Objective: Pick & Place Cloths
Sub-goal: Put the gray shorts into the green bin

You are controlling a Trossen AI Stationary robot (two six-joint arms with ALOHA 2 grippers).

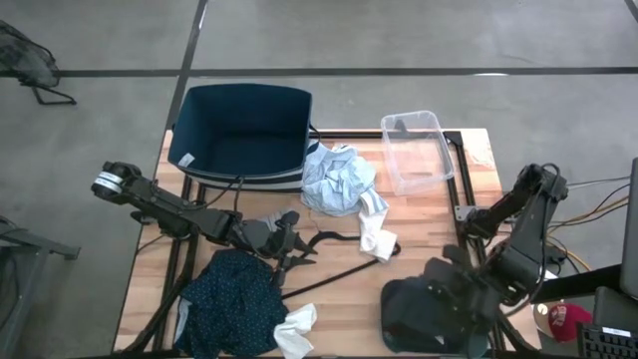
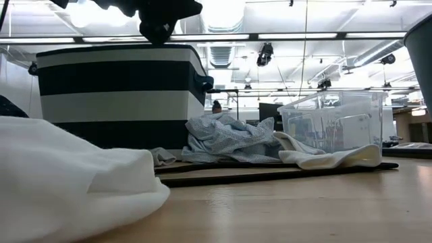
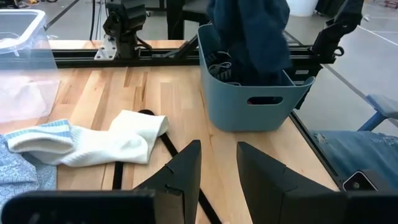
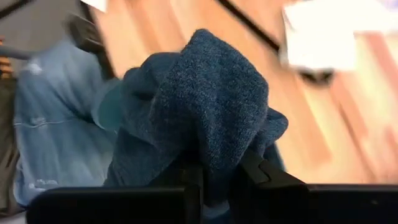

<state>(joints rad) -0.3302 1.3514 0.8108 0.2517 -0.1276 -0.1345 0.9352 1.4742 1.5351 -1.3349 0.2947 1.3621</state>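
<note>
The right end effector [image 4: 214, 177] is clamped on a dark blue cloth [image 4: 205, 106], held over a small bin [image 3: 255, 99], likely for dropping in. The left end effector [image 3: 217, 168], fingers apart, hovers near a sock [image 3: 93, 143] on the desk [image 3: 143, 93].

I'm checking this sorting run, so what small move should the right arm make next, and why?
Probably open the right end effector and drop its load. It is shut on the dark blue cloth, which hangs directly over the blue bin, so letting go should land the cloth inside. The left end effector waits open at mid-table.
</note>
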